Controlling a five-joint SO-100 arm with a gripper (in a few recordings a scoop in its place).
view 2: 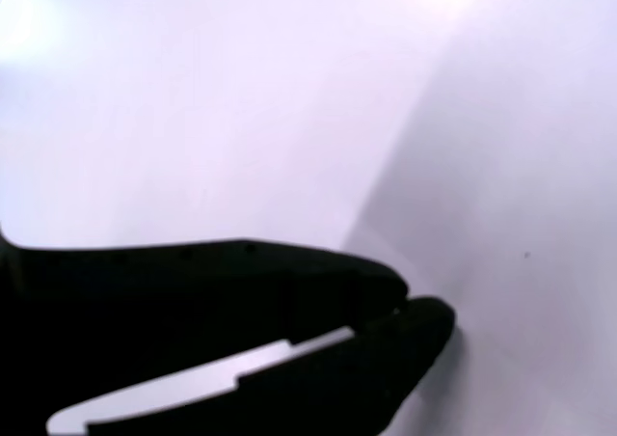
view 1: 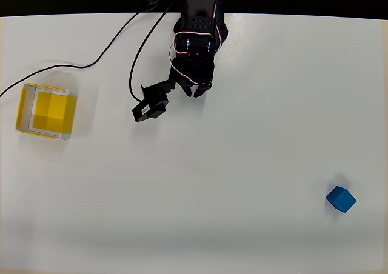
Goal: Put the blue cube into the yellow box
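At the top middle of the overhead view the black arm reaches down from the dark back edge onto the white tabletop, with its gripper hanging just above the bare surface and a small black camera block sticking out to its left. In the wrist view the gripper's two black fingers lie pressed together at their tips, so it is closed and holds nothing. The blue cube sits far off at the lower right of the overhead view, turned a little askew, well apart from the gripper. The yellow box stands at the left edge of the same view, open at the top, its whitish rims framing a yellow floor, well apart from both the arm and the cube. A thin black cable curves across the tabletop from the arm toward the left, passing above the box
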